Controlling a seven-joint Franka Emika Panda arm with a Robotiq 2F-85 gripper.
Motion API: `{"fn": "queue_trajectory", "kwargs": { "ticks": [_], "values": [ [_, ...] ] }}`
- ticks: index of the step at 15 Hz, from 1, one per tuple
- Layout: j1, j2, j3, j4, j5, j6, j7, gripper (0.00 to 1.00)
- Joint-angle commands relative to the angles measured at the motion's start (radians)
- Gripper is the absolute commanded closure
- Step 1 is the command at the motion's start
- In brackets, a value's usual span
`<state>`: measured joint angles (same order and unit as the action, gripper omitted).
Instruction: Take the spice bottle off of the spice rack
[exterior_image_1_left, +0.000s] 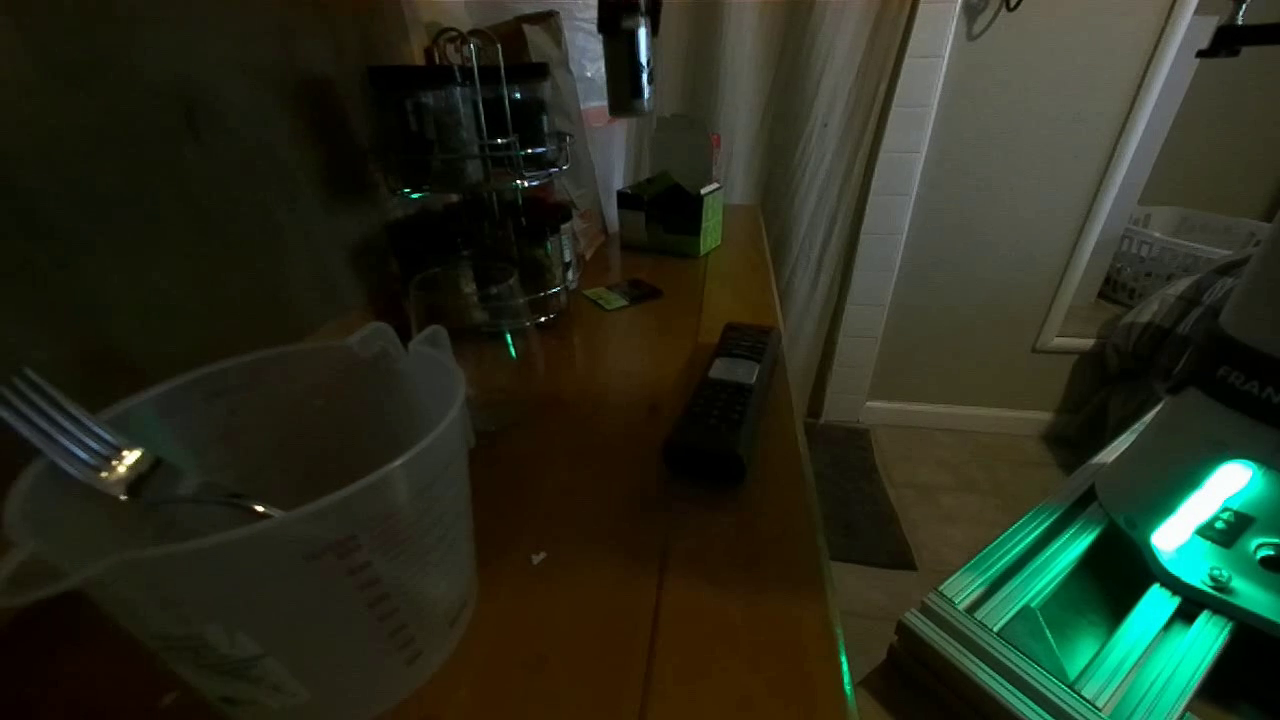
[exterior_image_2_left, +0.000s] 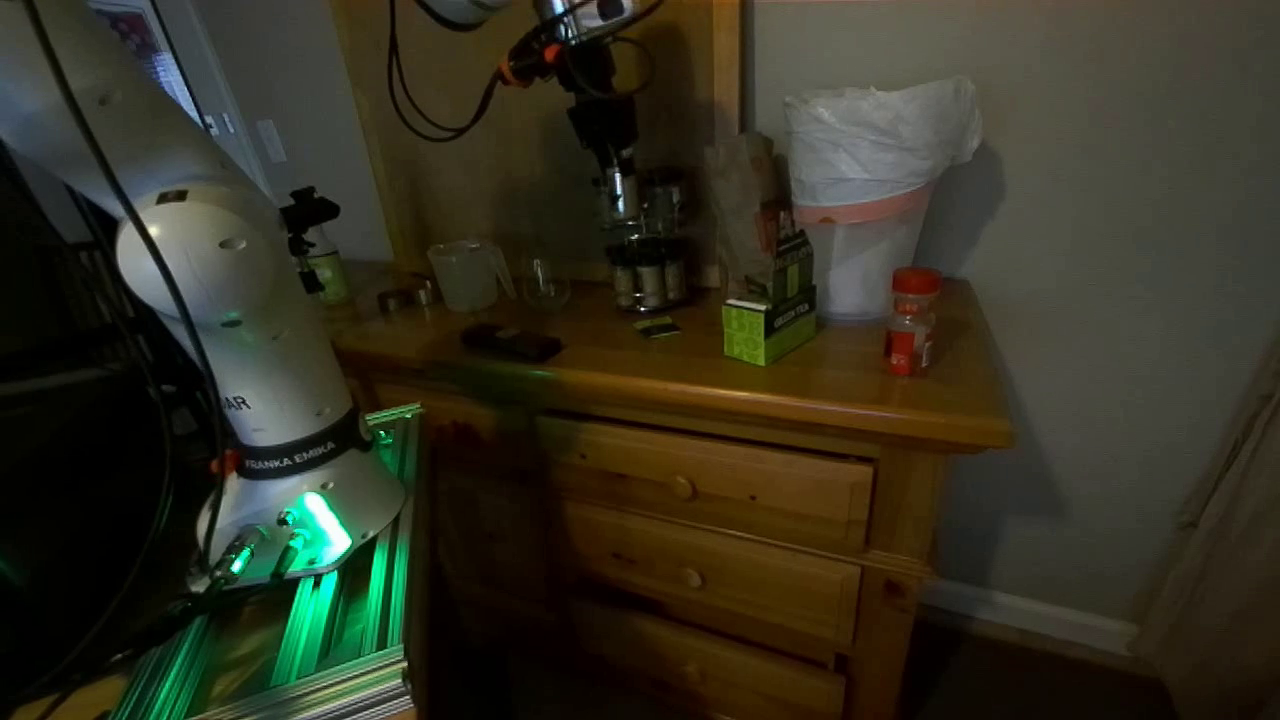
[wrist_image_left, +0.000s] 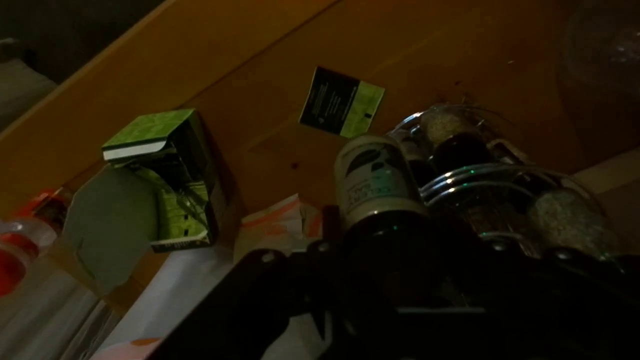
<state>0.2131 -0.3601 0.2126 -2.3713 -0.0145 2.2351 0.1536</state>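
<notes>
With end effector (exterior_image_1_left: 629, 22) pinched on the spice bottle (wrist_image_left: 377, 180), holds it aloft, beside and apart from the spice rack (exterior_image_1_left: 535, 182). Seemingly taken off already; perhaps left only to set down.

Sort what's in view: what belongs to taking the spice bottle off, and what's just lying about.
Belongs to the job:
gripper
spice bottle it holds
spice rack

Just lying about:
remote control
green tea box
green-and-black card
measuring cup
fork
red-lidded bottle
</notes>
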Motion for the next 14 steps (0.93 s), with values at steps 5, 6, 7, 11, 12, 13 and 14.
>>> {"fn": "queue_trajectory", "kwargs": {
  "ticks": [5,6,7,11,12,13,14],
  "values": [
    [-0.065,0.046,0.012,-0.234,-0.003,0.240,0.207,0.76],
    [-0.076,0.050,0.012,-0.252,-0.008,0.251,0.223,0.76],
    [-0.086,0.056,0.011,-0.269,-0.003,0.260,0.238,0.76],
    [-0.090,0.070,0.009,-0.269,0.002,0.244,0.219,0.51],
    [-0.090,0.070,0.010,-0.270,0.002,0.244,0.224,0.51],
    [-0.102,0.070,0.018,-0.267,-0.023,0.252,0.249,0.76],
    [-0.113,0.085,0.018,-0.267,-0.031,0.276,0.265,0.76]
  ]
}}
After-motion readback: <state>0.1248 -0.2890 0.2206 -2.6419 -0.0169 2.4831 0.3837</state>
